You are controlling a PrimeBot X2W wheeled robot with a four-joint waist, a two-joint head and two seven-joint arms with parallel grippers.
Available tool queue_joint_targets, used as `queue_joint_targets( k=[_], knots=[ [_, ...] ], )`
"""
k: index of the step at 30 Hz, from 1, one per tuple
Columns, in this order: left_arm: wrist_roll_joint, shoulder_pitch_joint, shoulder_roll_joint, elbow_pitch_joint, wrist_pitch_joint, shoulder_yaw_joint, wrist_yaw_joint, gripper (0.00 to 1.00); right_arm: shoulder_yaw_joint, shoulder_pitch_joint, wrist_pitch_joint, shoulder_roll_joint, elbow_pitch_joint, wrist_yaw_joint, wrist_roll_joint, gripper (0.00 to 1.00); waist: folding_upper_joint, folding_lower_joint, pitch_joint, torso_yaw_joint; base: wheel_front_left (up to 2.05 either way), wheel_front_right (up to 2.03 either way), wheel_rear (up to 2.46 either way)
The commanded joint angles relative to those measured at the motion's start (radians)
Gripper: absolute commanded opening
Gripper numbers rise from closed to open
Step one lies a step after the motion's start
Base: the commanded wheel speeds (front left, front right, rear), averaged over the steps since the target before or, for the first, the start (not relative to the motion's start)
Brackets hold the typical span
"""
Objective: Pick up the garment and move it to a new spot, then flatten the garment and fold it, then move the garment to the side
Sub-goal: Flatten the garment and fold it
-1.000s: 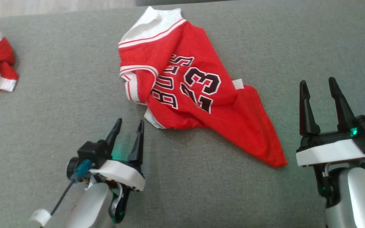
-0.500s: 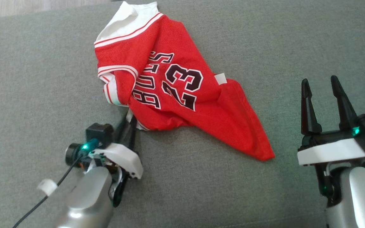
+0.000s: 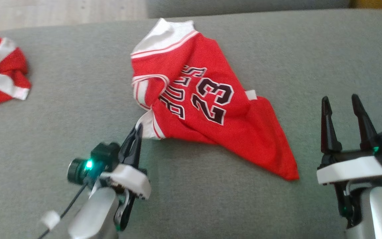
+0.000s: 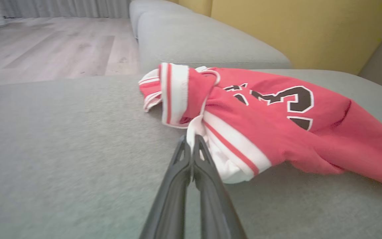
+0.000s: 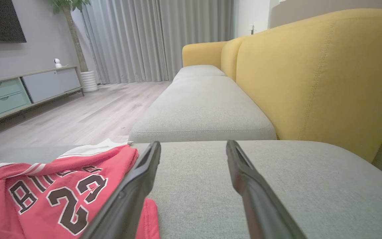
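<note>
Grey sofa seat (image 3: 61, 132), crumpled red jersey (image 3: 211, 109) on top. Left tool (image 3: 139, 127) clamped on white hem (image 4: 197, 127), right tool (image 3: 340, 98) spread, idle. Soft, limp, light; likely drapes once lifted.

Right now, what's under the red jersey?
The red jersey lies on the grey sofa cushion, which shows all around it. Anything else beneath is covered by the crumpled cloth.

Jersey (image 3: 211, 99): "23", creased lettering "BULLS".

Red jersey (image 3: 207, 109), white trim, number 23, crumpled on grey cushion (image 3: 61, 126).
</note>
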Motion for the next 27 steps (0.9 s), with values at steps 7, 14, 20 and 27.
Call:
queue_joint_targets(
  k=[7, 14, 20, 27],
  knots=[
    [-0.029, 0.183, 0.069, -0.221, -0.023, 0.087, 0.106, 0.00, 0.006, 0.025, 0.004, -0.003, -0.024, 0.007, -0.007, 1.00, -0.0001, 0.0001, -0.066, 0.111, 0.00, 0.00, 0.00],
    [-0.052, 0.346, 0.063, -0.332, -0.005, 0.085, 0.172, 0.00, -0.005, 0.027, 0.007, -0.003, -0.018, 0.007, -0.014, 1.00, -0.0001, 0.0001, -0.061, 0.121, 0.00, 0.00, 0.00],
    [-0.057, 0.373, 0.058, -0.371, 0.009, 0.064, 0.170, 1.00, -0.016, 0.023, 0.009, -0.003, -0.014, 0.007, -0.022, 1.00, -0.0001, 0.0001, -0.056, 0.106, 0.00, 0.00, 0.00],
    [-0.042, 0.310, 0.083, -0.427, -0.004, 0.094, 0.181, 1.00, -0.013, 0.015, 0.009, -0.003, -0.012, 0.007, -0.019, 1.00, -0.0001, 0.0001, -0.054, 0.082, 0.00, 0.00, 0.00]
  ],
)
